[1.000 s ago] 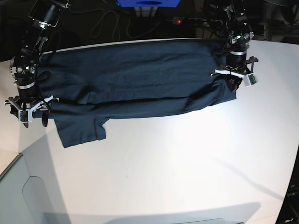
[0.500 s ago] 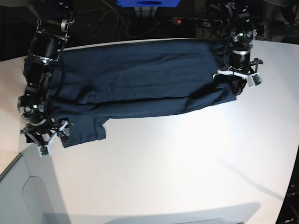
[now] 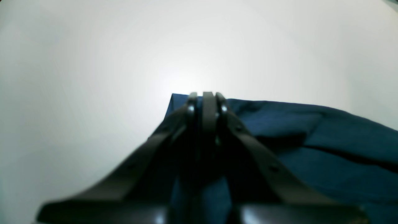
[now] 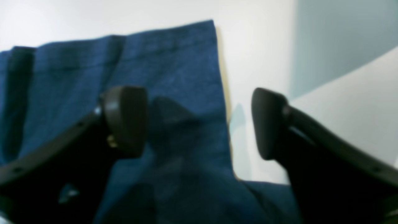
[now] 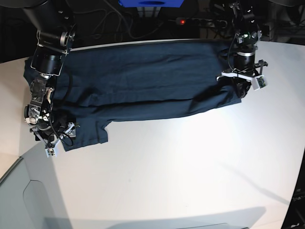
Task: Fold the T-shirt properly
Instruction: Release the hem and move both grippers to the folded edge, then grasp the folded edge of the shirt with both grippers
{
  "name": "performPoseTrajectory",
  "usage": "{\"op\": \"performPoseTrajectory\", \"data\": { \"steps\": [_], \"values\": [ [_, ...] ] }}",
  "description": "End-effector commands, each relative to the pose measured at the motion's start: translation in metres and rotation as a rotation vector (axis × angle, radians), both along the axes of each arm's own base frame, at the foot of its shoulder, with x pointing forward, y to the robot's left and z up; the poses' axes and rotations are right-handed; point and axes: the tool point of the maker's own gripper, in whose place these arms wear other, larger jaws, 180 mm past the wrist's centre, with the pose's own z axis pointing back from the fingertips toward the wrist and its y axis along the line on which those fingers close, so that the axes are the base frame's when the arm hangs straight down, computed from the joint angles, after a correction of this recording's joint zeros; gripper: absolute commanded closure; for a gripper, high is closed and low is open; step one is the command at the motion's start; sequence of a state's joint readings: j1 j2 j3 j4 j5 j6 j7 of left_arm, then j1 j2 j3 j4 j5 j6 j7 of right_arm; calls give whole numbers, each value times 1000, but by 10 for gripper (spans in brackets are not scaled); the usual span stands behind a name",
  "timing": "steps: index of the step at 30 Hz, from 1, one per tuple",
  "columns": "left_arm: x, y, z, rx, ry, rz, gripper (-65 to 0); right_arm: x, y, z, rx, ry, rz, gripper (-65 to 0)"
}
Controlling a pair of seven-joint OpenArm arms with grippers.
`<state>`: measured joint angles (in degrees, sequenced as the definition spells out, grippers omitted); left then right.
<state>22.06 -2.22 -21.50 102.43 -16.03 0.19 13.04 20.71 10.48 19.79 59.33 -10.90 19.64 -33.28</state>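
The T-shirt [image 5: 143,81] lies spread across the white table [image 5: 190,167], reaching from 9 o'clock to 2 o'clock in the base view, with 1 sleeve hanging toward 8 o'clock. The left gripper [image 3: 205,99] is clenched over the cloth's corner at 2 o'clock. The right gripper [image 4: 199,124] stands released, its 2 fingers [image 4: 124,119] straddling the sleeve's edge.

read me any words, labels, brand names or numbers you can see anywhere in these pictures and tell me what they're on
None can be read.
The T-shirt shows plain dark blue cloth in all three views; no label or print is visible.
The blue object at the far edge of the table shows no legible marking.
The hands and arms carry no readable text.
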Motion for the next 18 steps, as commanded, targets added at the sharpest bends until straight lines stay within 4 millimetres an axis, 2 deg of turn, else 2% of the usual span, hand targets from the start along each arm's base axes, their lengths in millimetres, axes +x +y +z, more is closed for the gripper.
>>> {"op": "performPoseTrajectory", "data": {
  "steps": [1,5,9,15,18],
  "values": [
    [5,3,13,17,-49,1,0,12,-6,16,-8,-50,-2,-367],
    [5,4,13,19,-46,0,0,9,-4,13,-5,-45,0,-148],
    [6,4,12,21,-45,-1,0,8,-4,12,-7,-37,-1,-8],
    [6,5,12,23,-45,-2,0,5,-6,10,-13,-33,-1,-2],
    [6,5,14,27,-47,-3,0,9,-10,31,-39,-93,-1,-2]
  ]
}}
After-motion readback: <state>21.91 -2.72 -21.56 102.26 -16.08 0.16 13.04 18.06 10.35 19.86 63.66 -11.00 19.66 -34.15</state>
